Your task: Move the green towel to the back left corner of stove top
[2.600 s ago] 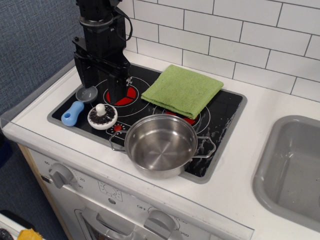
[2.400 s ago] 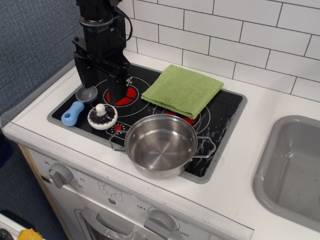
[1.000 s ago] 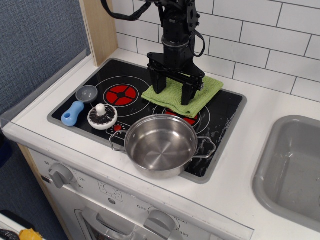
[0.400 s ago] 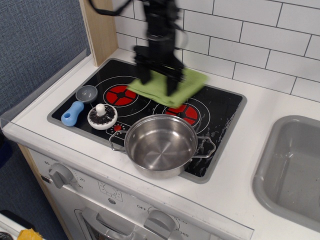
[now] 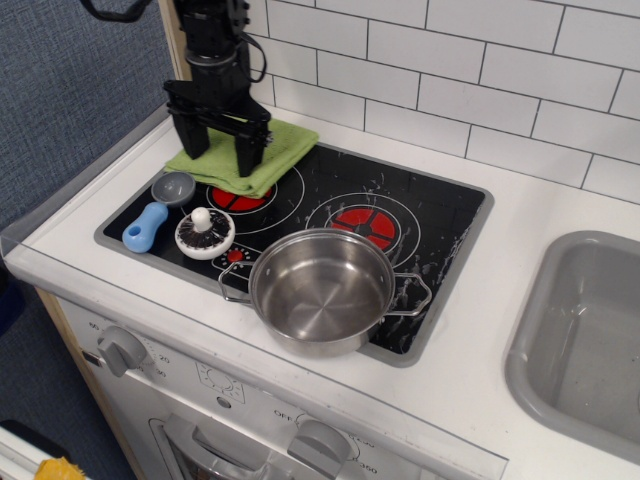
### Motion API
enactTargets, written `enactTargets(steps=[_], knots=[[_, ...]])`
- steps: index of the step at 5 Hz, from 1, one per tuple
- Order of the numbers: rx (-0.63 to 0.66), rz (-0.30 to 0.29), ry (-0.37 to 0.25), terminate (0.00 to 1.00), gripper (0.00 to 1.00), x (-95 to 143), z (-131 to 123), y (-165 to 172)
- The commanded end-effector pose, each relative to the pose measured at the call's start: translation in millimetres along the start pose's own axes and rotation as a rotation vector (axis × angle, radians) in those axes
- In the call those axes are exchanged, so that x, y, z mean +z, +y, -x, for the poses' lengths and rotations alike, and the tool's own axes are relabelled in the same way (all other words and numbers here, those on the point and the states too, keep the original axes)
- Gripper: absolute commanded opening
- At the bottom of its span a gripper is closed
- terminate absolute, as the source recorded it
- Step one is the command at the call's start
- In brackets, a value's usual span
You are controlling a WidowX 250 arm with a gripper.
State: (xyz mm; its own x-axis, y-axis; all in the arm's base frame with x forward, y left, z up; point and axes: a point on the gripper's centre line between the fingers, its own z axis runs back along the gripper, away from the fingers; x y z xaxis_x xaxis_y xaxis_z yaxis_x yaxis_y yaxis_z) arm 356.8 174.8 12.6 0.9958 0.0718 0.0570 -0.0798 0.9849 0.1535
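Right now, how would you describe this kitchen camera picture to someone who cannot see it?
A black robot hand is down on a green towel at the back left corner of a black stove top. Toward the front stand a steel pot, a blue-handled scoop and a white knobbed lid; a grey sink lies to the right.

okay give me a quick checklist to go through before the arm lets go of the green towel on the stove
1. Green towel over the back left corner of the stove top: ok.
2. Towel fully inside the rim: not ok, its back left edge overlaps the grey rim.
3. Towel resting flat: cannot tell.
4. Tool pinching the towel: no, the open fingers press down on it.
5. Towel clear of the grey cup and white knob: not ok, it is right against the cup.
6. Steel pot clear of the tool: ok, it sits at the front.
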Motion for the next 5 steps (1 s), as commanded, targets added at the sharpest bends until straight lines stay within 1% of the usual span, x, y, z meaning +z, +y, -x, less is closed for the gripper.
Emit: enactTargets(steps=[1, 2, 3, 4, 5], knots=[[-0.073, 0.032, -0.024, 0.0, 1.0, 11, 2, -1], [-0.09, 0.062, -0.123, 0.0, 1.0, 51, -12, -3], [-0.099, 0.06, -0.165, 0.0, 1.0, 83, -16, 3], [-0.107, 0.066, -0.144, 0.0, 1.0, 86, -9, 7], [-0.144, 0.04, -0.111, 0.0, 1.0, 82, 3, 7]])
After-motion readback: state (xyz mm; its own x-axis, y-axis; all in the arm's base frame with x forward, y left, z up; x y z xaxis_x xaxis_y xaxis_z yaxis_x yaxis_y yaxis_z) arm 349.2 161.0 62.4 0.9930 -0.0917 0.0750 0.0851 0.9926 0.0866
